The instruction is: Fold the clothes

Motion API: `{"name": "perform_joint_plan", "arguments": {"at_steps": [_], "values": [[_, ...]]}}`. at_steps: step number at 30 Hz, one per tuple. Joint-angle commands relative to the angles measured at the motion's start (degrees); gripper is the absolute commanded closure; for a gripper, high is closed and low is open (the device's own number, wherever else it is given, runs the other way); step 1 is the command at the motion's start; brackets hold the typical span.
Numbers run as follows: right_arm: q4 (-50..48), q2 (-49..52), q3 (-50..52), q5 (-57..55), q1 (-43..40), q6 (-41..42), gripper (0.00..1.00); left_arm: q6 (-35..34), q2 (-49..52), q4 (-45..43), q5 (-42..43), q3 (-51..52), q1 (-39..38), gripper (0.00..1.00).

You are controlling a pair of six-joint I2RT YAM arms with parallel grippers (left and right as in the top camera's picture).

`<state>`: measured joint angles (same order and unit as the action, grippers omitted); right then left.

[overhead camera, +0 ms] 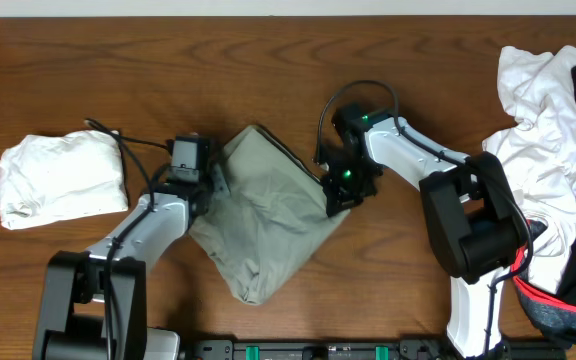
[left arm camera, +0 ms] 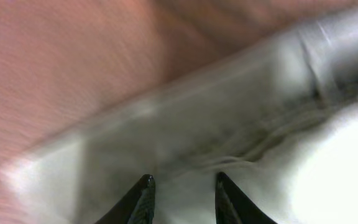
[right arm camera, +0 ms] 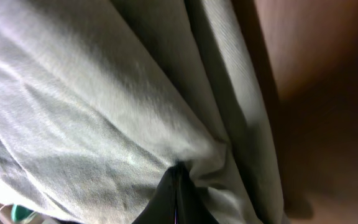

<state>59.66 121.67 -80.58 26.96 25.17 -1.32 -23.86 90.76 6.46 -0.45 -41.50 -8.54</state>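
Lying crumpled on the wooden table (overhead camera: 88, 60), the khaki shorts (overhead camera: 268, 215) make a rough diamond, doubled over on themselves. A dark seam line runs along their upper right edge and soft creases cross the top layer.

The left gripper (overhead camera: 211, 192) sits at the shorts' left corner. In the blurred left wrist view its fingers (left arm camera: 143, 193) stand apart above a stitched hem, and nothing is caught between them.

The right gripper (overhead camera: 334, 200) is at the shorts' right corner. The right wrist view shows its jaws pressed together on a gathered pinch of khaki cloth, with folds fanning out from the tips.

Well to the left of the shorts rests a folded white garment (overhead camera: 63, 180). Well to the right of them sprawls a loose heap (overhead camera: 543, 140) of white, black and red-trimmed clothing, reaching the table's edge.
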Motion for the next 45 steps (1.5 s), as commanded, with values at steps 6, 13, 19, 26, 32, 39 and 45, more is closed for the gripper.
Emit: {"name": "perform_joint_plan", "arguments": {"at_steps": [6, 13, 19, 26, 32, 39, 45], "values": [[3.39, 2.14, 1.20, -3.65, 2.27, 1.51, 0.99, 0.90, 0.26, -10.47, -3.56, -0.02, 2.73, 0.60], [3.37, 2.14, 1.20, -3.61, 2.54, 3.04, 0.99, 3.76, -8.50, -4.74, 0.09, -0.42, 2.75, 0.60], [2.43, 2.14, 1.20, -3.58, 2.54, 2.99, 0.97, -1.03, -25.44, 21.27, 5.09, -0.42, 2.73, 0.56], [-0.15, 2.05, -0.39, -3.32, 2.54, 2.97, 0.95, -2.25, -27.93, 36.35, 10.78, 0.59, 2.75, 0.44], [-0.09, 2.05, -1.03, -3.37, 2.21, 2.97, 0.94, -10.36, -23.80, 35.50, 12.02, 4.96, 2.73, 0.40], [-0.13, 2.05, -1.03, -3.37, 1.62, 2.97, 0.95, -12.68, -18.36, 32.50, 13.79, 6.69, 2.73, 0.38], [-0.04, 2.05, -1.03, -3.37, 1.36, 2.99, 0.95, -12.94, -12.55, 23.98, 18.32, 8.52, 2.73, 0.37]]}}
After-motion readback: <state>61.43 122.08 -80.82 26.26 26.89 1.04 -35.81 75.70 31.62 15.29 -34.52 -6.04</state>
